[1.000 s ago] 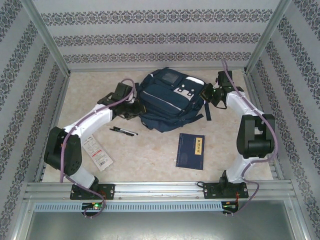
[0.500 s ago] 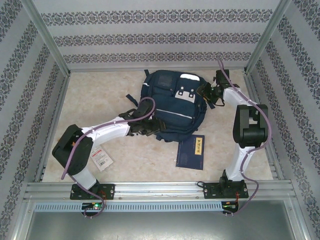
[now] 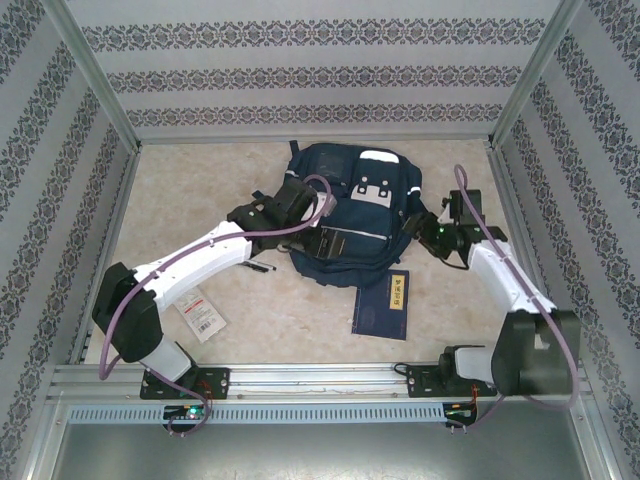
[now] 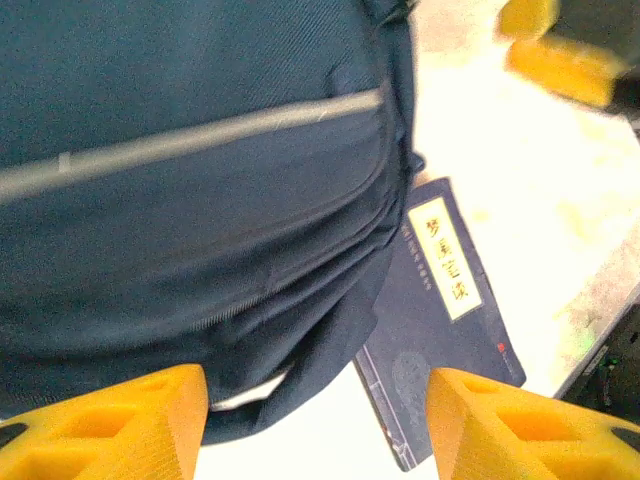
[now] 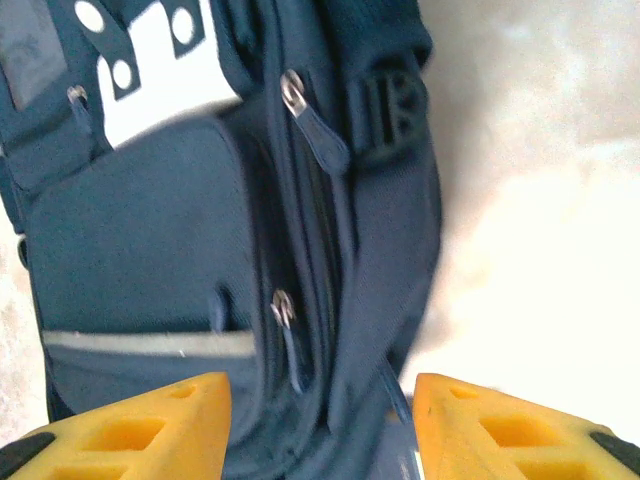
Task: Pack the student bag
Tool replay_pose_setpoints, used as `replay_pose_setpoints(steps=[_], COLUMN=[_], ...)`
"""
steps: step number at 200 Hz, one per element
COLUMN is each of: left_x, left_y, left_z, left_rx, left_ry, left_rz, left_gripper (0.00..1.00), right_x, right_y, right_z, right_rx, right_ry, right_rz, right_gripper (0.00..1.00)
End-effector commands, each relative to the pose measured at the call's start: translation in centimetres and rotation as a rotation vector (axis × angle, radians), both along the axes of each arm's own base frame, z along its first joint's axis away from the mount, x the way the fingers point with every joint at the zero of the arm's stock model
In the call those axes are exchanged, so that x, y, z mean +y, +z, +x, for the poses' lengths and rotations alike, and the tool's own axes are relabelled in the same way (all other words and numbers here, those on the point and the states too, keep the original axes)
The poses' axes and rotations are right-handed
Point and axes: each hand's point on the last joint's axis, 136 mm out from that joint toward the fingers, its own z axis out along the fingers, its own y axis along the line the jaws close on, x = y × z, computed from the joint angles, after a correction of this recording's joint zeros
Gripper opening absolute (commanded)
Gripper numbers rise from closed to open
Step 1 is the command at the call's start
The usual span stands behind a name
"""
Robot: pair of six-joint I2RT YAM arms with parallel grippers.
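the left gripper (image 4: 318,405) hangs open and empty above the student bag (image 4: 200,250), and the right gripper (image 5: 320,410) does likewise over its zips (image 5: 290,95). nearest, a glossy packet (image 3: 200,316) and a flat, stiff navy book (image 3: 382,303) lie unpacked (packing looks barely begun). beyond them the soft woven bag lies mid-table, seemingly zipped.

The middle of the table (image 3: 180,200) is taken up by the student bag (image 3: 350,195), with the navy book (image 3: 382,303) lying right against its near edge, so no passage is left between them. The bag's left flank is crossed by the left arm (image 3: 200,255), and its right flank is closed off by the right tool (image 3: 420,225). Bare table is left at the far left and between the book and the flat packet (image 3: 200,316); the sides and far edge are shut in by patterned walls (image 3: 300,75).
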Motion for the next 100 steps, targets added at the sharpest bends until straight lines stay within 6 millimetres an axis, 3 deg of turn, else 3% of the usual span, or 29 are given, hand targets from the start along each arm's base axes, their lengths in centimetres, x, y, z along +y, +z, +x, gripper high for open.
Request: replay_pose_setpoints(steps=[1, 25, 67, 86, 100], left_x=[-0.5, -2.0, -3.4, -4.3, -4.9], left_y=[0.3, -1.8, -6.6, -8.1, -8.8], left_z=[-0.6, 1.6, 5.7, 5.9, 5.4], left_rx=[-0.216, -0.332, -0.268, -0.224, -0.212], left_ry=[-0.316, -0.424, -0.409, -0.466, -0.527], left_rz=[0.141, 0.207, 0.359, 0.374, 0.37], left_gripper=[0.62, 0.68, 0.7, 0.72, 0.83], right_x=[0.1, 0.2, 1.9, 1.2, 1.2], right_y=[-0.6, -0.8, -1.7, -2.1, -2.0], right_z=[-2.4, -3.8, -5.8, -6.5, -6.8], right_rx=[0.036, 0.042, 0.082, 0.091, 0.086], right_ry=[-0.016, -0.041, -0.014, -0.019, -0.01], right_rz=[-0.001, 0.026, 0.135, 0.087, 0.078], right_gripper=[0.52, 0.52, 0.52, 0.52, 0.53])
